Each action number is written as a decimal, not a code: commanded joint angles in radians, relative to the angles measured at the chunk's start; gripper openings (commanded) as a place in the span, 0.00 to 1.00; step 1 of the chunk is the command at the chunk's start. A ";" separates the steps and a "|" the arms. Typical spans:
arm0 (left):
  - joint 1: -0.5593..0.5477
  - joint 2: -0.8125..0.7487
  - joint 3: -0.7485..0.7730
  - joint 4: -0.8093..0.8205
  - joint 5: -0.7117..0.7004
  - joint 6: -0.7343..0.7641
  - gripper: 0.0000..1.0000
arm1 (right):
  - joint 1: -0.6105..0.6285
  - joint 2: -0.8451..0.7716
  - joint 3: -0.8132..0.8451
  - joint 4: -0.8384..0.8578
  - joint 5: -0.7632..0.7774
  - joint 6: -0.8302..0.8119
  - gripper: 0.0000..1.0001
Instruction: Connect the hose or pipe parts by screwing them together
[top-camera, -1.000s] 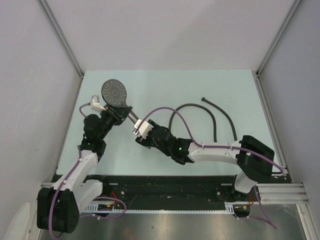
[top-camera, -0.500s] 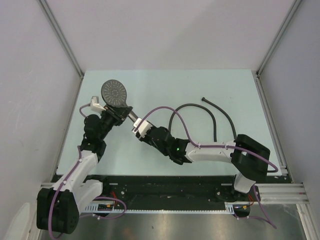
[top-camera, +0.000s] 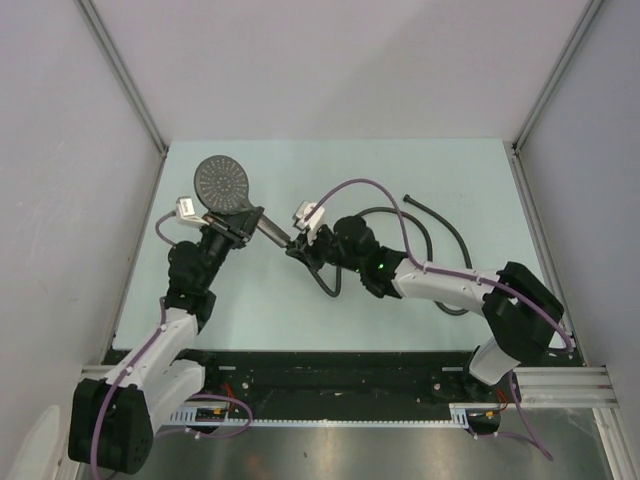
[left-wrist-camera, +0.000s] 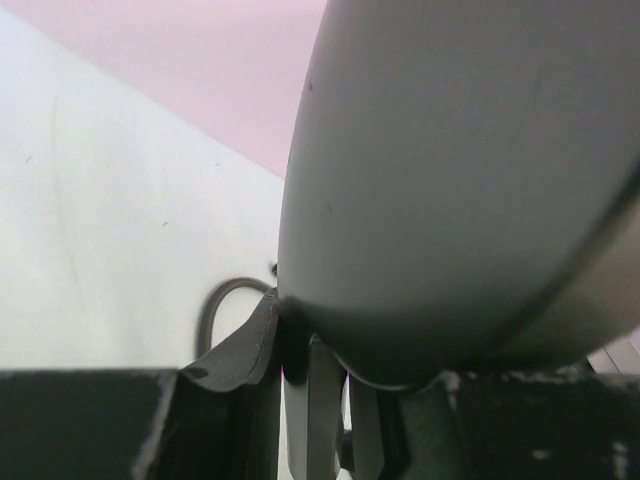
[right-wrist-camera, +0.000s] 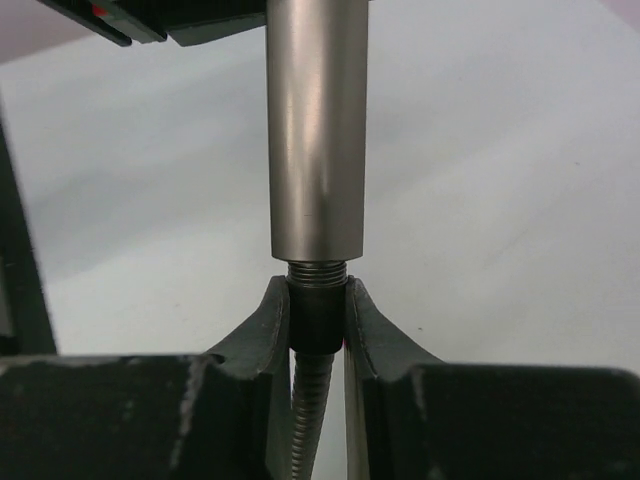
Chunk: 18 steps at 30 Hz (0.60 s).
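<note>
the left gripper (top-camera: 243, 224) clamps the stiff, slick shower head (top-camera: 223, 182) by its handle (right-wrist-camera: 316, 130); the right gripper (top-camera: 298, 247) pinches the limp hose (right-wrist-camera: 309, 410) at its rigid end nut (right-wrist-camera: 317, 318), probably the surest hold, butted against the handle's thread.

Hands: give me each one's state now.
Left hand: shut on the shower head, at its handle.
Right hand: shut on the hose, at its end fitting.

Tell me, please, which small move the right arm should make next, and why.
The right gripper is closed on the dark end nut of the thin flexible dark grey hose, and bare threads show under the straight grey handle of the dark grey round-faced shower head, held by the left gripper. So it should probably rotate about the handle's axis, screwing the nut on.
</note>
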 joint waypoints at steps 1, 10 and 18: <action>-0.043 0.003 -0.042 0.307 0.189 -0.024 0.00 | -0.155 -0.068 0.010 0.127 -0.473 0.170 0.00; -0.049 0.172 -0.097 0.728 0.312 -0.128 0.00 | -0.359 -0.027 -0.019 0.459 -0.949 0.529 0.00; -0.069 0.230 -0.065 0.792 0.368 -0.081 0.00 | -0.406 0.038 -0.021 0.714 -1.110 0.765 0.00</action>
